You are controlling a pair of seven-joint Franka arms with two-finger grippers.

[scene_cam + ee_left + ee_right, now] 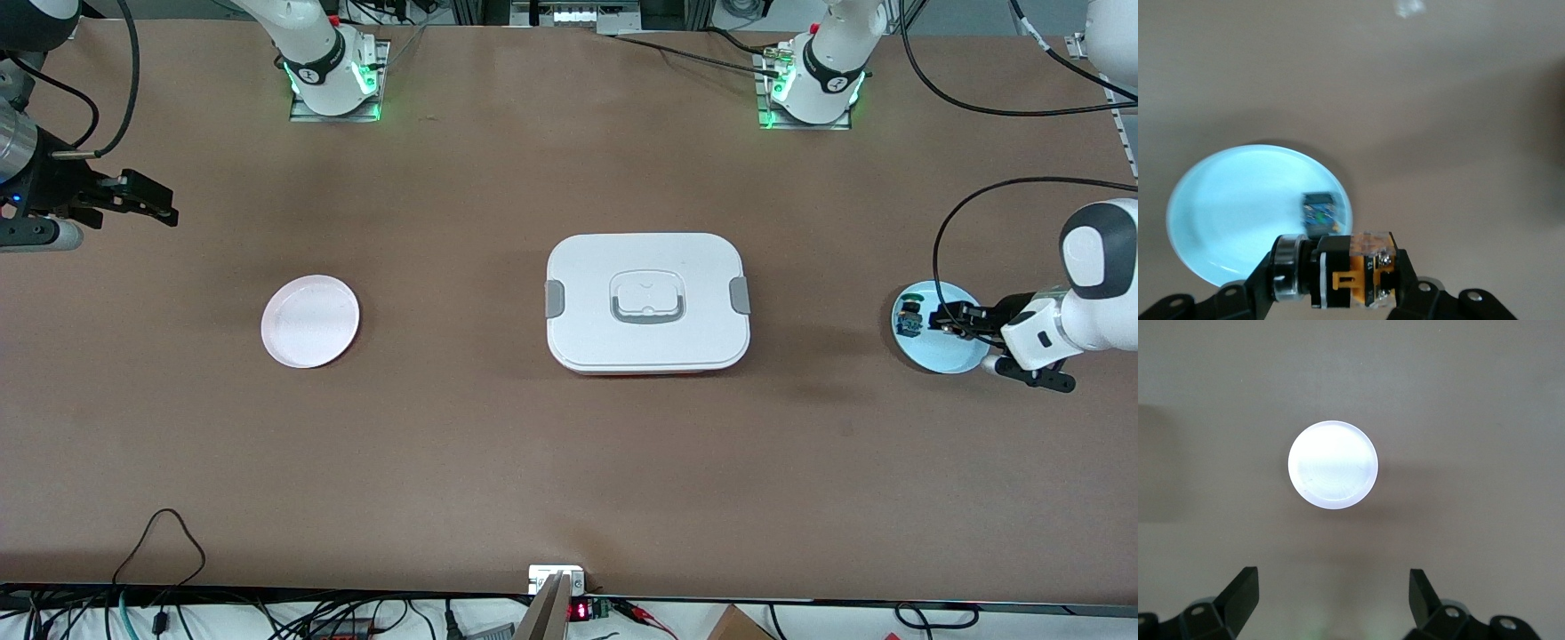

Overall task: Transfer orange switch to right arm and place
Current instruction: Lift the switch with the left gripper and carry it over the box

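Observation:
My left gripper (944, 320) is shut on the orange switch (1351, 270), a black body with an orange block and a silver ring, held crosswise between the jaws (1337, 273). It hangs over the light blue plate (942, 357) at the left arm's end of the table; the plate also shows in the left wrist view (1231, 213). A small blue-bodied switch (909, 318) lies in that plate (1320, 212). My right gripper (160, 204) is open and empty over bare table at the right arm's end (1333, 580).
A pale pink plate (310, 321) lies toward the right arm's end and shows in the right wrist view (1332, 465). A white lidded box (647, 302) with grey clips stands mid-table between the two plates.

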